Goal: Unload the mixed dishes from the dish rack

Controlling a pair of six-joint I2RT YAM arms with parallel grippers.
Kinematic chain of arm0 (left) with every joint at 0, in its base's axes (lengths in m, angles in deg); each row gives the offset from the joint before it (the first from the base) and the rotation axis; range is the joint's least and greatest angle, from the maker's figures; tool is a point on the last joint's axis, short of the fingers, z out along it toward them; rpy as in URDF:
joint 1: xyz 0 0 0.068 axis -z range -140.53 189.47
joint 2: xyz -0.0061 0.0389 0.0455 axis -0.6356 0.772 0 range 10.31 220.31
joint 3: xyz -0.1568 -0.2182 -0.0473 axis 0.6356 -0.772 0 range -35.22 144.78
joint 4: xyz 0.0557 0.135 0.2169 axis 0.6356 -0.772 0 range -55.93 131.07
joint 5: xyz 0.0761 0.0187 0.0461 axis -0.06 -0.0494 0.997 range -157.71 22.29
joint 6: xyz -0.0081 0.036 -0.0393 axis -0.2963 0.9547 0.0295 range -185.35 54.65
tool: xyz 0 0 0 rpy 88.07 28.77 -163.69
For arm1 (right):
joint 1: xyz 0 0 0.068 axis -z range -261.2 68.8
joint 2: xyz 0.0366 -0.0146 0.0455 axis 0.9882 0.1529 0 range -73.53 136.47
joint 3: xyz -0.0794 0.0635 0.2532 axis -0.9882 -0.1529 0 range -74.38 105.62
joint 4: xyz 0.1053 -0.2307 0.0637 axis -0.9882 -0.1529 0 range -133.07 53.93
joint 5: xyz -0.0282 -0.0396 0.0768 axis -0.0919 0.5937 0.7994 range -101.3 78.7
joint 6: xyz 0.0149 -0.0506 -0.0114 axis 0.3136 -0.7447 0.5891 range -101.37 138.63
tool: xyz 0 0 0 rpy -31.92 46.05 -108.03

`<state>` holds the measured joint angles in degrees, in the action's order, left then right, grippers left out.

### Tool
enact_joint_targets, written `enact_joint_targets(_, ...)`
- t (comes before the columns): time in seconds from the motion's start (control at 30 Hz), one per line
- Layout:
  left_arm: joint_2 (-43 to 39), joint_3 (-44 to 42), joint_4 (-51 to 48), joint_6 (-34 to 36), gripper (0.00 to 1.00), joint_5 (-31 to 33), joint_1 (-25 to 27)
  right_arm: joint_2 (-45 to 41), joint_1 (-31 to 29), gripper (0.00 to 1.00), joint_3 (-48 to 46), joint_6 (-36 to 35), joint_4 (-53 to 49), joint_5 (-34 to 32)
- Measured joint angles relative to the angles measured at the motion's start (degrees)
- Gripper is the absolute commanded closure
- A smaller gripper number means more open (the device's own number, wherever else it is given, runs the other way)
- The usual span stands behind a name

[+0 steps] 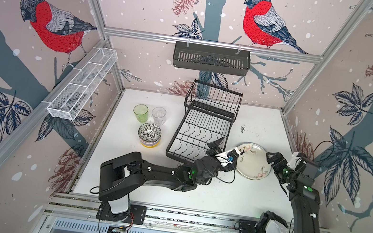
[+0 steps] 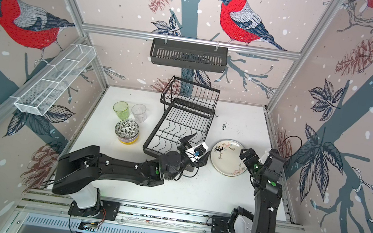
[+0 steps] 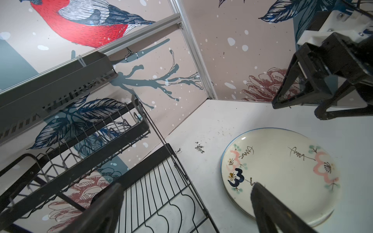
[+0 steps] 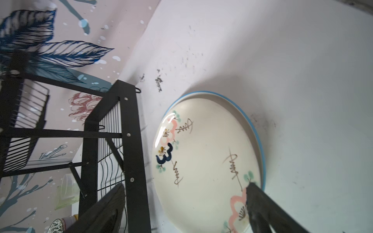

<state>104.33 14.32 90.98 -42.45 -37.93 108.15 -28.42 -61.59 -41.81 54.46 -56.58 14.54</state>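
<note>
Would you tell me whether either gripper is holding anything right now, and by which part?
Nothing is held: the left gripper and the right gripper both stand open beside the plate stack.

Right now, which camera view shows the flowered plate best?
The left wrist view: the flowered plate shows almost whole, close and sharp. The right wrist view cuts off its edge; in both top views it is small, partly behind the left gripper.

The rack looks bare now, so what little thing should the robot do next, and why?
Probably draw the right pincer back from the plates. It stands open at the stack's rim, holding nothing, and the dish rack shows no dishes; the glasses and bowls already sit on the table.
</note>
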Motion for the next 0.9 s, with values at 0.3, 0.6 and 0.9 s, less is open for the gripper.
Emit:
enact_joint_targets(0.3, -17.49, -14.23, -2.75, -8.68, 0.02, -1.53, -0.33, -8.76, -9.66, 0.01, -1.60, -2.91, 10.38, -6.16)
enact_joint_targets(0.6, -34.42, -26.84, -6.93, -13.42, 0.02, 3.58, -3.43, -17.09, -13.53, 0.00, -17.00, -6.60, 30.23, -15.76)
enact_joint_targets(0.9, -53.11, -36.83, -9.57, -16.96, 0.02, 4.28, -20.70, -16.09, -16.33, 0.01, -28.46, -13.49, 52.70, -30.93)
